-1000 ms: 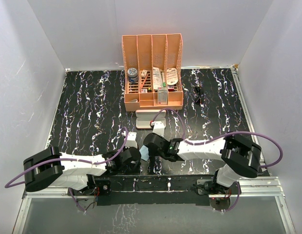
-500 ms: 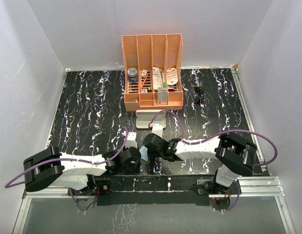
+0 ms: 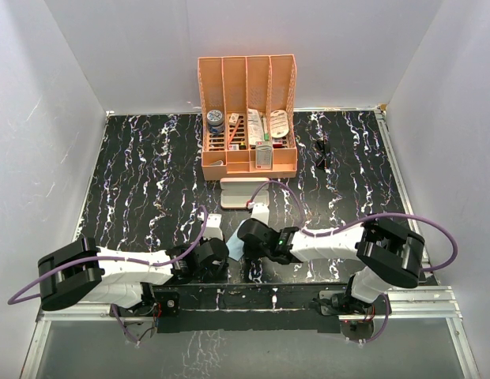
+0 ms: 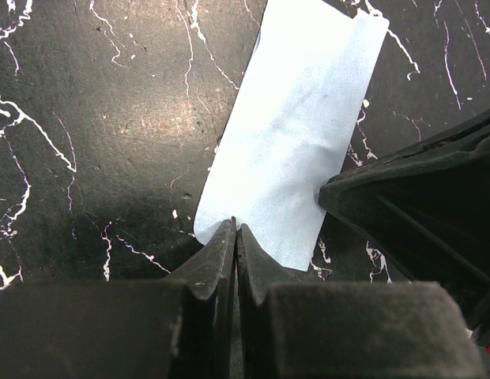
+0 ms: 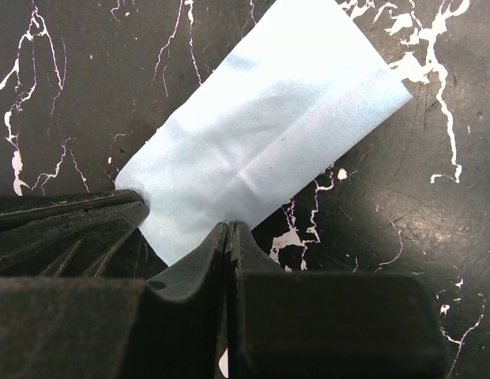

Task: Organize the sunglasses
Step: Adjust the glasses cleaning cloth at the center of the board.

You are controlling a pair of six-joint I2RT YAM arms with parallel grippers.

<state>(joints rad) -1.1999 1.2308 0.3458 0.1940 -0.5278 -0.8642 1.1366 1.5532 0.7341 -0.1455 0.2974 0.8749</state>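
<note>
The sunglasses [image 3: 322, 152], small and black, lie on the marbled table to the right of the organizer, far from both arms. A light blue cloth [image 3: 233, 248], folded into a strip, lies flat near the front edge [image 4: 300, 134] [image 5: 261, 134]. My left gripper [image 4: 235, 225] [image 3: 226, 257] is shut, its tips on the cloth's near end. My right gripper [image 5: 228, 227] [image 3: 240, 251] is shut too, its tips on the same end from the other side. I cannot tell whether either one pinches the fabric. Each wrist view shows the other gripper's fingers [image 4: 387, 197] [image 5: 71, 221] touching the cloth's edge.
An orange desk organizer [image 3: 248, 118] with several compartments of small items stands at the back centre. The pink glasses case [image 3: 243, 191] lies just in front of it, beyond my right wrist. White walls enclose the table on three sides.
My right wrist has shifted slightly towards the front edge over the cloth. The left arm, the sunglasses and the case have not moved.
</note>
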